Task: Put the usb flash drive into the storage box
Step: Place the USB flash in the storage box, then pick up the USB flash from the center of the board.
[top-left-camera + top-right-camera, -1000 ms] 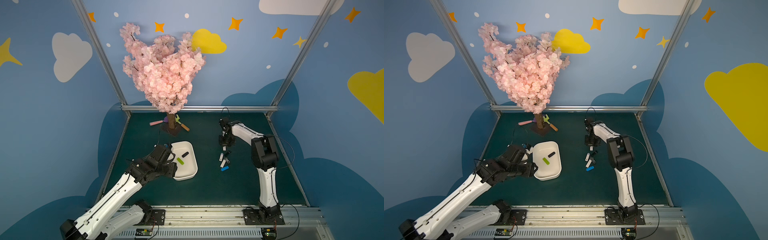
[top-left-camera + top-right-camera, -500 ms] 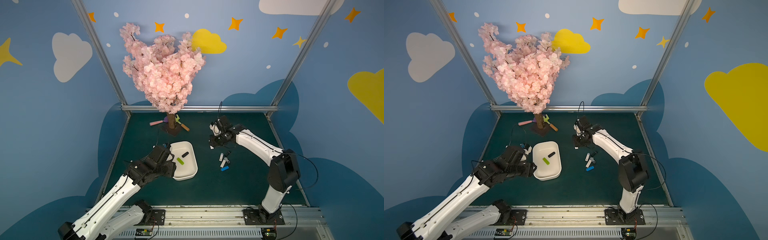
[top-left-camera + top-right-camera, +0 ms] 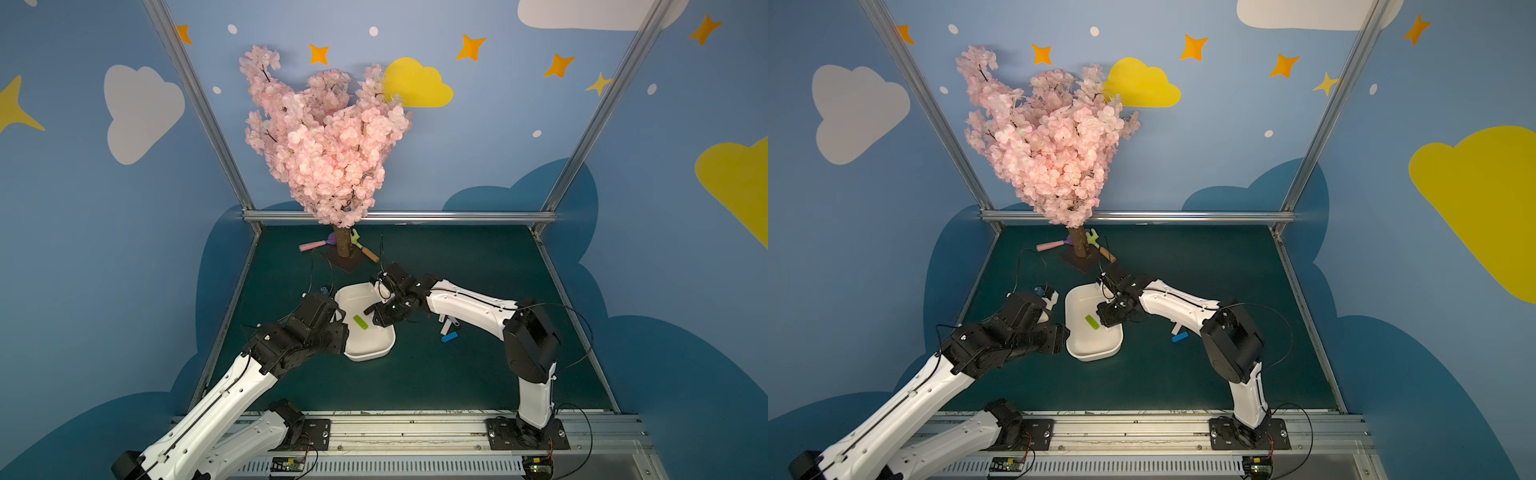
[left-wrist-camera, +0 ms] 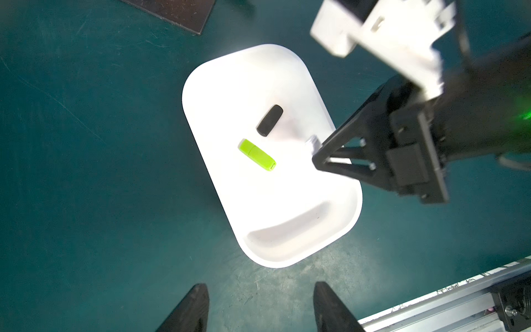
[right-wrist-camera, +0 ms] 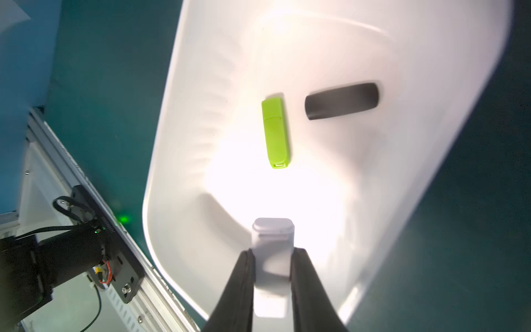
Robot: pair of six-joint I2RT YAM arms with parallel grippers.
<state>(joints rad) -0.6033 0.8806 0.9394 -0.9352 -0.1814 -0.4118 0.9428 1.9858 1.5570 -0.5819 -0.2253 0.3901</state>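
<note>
Right hand hangs over the storage box in both top views, its tips above the tub's inside next to a green drive. A blue drive lies on the desk, well apart from the box.

From the left wrist, the left hand is released and empty, just outside the box's short end. The right hand's tips reach in over the long rim.

From the right wrist, the right hand is clenched on the white usb flash drive. The drive juts past the pads above the box floor, clear of the green drive and a black drive.

The best move, I judge, is to lower a little and open gently, so the drive drops flat onto bare floor away from the wall.
</note>
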